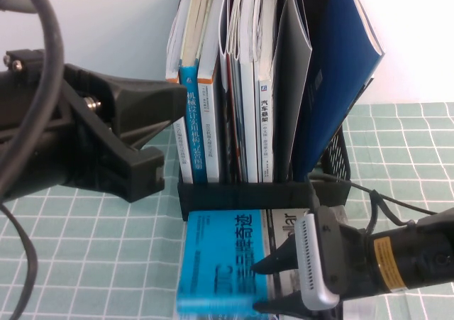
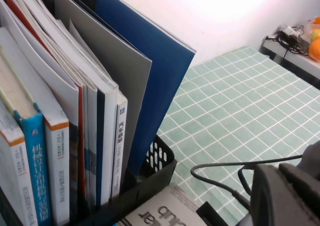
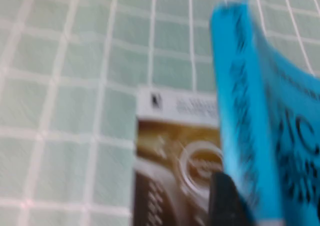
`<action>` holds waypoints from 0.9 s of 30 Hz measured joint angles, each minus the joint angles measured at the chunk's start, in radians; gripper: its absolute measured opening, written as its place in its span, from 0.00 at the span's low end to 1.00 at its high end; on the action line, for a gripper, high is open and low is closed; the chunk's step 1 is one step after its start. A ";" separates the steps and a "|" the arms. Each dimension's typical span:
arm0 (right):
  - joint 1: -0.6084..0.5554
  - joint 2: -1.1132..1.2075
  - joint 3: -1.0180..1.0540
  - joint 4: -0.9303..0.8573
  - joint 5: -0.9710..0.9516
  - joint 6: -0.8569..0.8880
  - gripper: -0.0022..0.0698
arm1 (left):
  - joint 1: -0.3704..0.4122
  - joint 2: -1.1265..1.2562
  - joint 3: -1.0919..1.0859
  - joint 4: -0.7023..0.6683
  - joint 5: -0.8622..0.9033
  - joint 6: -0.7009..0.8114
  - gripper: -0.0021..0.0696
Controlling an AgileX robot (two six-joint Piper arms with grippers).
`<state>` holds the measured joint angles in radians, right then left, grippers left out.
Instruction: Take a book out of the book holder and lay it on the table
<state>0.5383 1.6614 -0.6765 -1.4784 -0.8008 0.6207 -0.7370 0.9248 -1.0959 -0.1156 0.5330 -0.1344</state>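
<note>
The cyan book (image 1: 221, 260) lies cover-up just in front of the black book holder (image 1: 241, 192) on the green checked table (image 1: 85, 249). My right gripper (image 1: 266, 284) reaches in from the lower right, open at the book's grey half. In the right wrist view the cyan book (image 3: 260, 110) is tilted, with one dark fingertip (image 3: 225, 196) against its spine. Its grey "Club" part shows in the left wrist view (image 2: 160, 213). My left gripper (image 1: 170, 132) hangs shut and empty left of the holder (image 2: 160, 161).
Several upright books and a dark navy booklet (image 1: 340, 72) fill the holder. A white book with a sepia photo (image 3: 170, 156) lies on the table under the cyan book. A black cable (image 1: 383, 199) trails right of the holder. An orange (image 2: 314, 48) sits far off.
</note>
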 joint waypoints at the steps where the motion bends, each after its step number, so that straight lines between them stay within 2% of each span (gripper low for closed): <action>1: 0.000 0.000 0.000 0.005 -0.040 0.020 0.55 | 0.000 0.000 0.000 -0.002 0.000 0.000 0.02; 5: 0.000 0.000 -0.002 0.012 -0.177 0.047 0.56 | 0.000 0.000 0.000 -0.002 0.000 0.000 0.02; 9: 0.000 0.000 -0.031 0.012 -0.238 0.048 0.54 | 0.000 0.000 0.000 -0.009 0.000 0.000 0.02; 12: 0.000 -0.010 -0.084 0.012 -0.201 0.045 0.44 | 0.000 0.000 0.000 -0.013 0.000 0.000 0.02; 13: 0.000 -0.022 -0.109 0.012 -0.164 0.036 0.37 | 0.000 0.000 0.000 -0.013 0.000 0.007 0.02; 16: 0.000 -0.094 -0.198 0.009 0.008 -0.015 0.16 | 0.000 0.000 0.000 0.043 -0.001 0.030 0.02; 18: 0.000 -0.154 -0.253 -0.004 0.164 -0.057 0.08 | 0.000 0.000 0.000 0.138 -0.001 0.017 0.02; 20: 0.000 -0.223 -0.304 -0.020 0.370 -0.095 0.05 | 0.000 0.000 0.000 0.278 0.005 -0.064 0.02; 24: 0.000 -0.325 -0.362 0.015 0.825 -0.166 0.04 | 0.000 0.000 0.000 0.593 0.112 -0.346 0.02; 27: 0.000 -0.392 -0.382 0.260 1.156 -0.353 0.03 | 0.000 0.000 0.000 0.774 0.282 -0.523 0.02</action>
<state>0.5383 1.2698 -1.0587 -1.2182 0.3551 0.2674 -0.7370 0.9248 -1.0959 0.6581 0.8146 -0.6573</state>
